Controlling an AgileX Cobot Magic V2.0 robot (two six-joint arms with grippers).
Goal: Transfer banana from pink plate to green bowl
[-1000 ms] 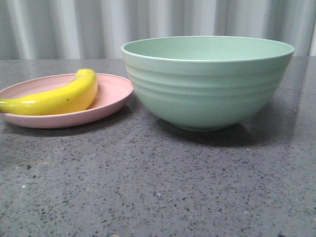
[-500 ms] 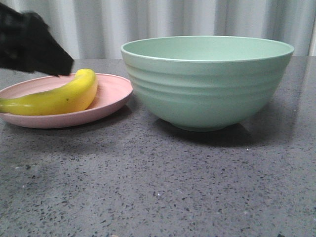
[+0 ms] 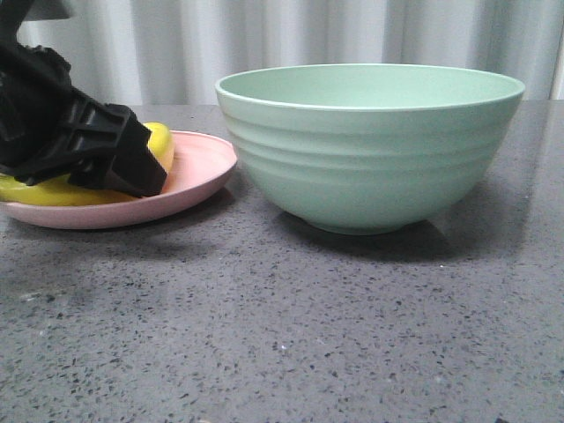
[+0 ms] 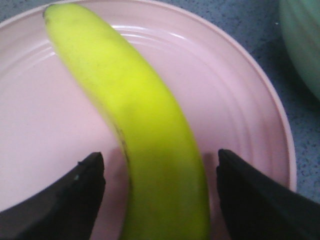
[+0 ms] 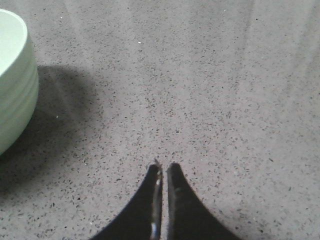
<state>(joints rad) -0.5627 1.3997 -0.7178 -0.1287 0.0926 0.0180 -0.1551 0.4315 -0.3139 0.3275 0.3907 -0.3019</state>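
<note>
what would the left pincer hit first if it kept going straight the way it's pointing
Most likely the banana: the left pincer is open with a finger on each side of it, so the fruit lies right in its line, with the pink plate just beneath.

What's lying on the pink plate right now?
Only the banana lies on the pink plate, with the open left tool straddling it. In the front view the tool hides most of the banana and the plate's middle.
</note>
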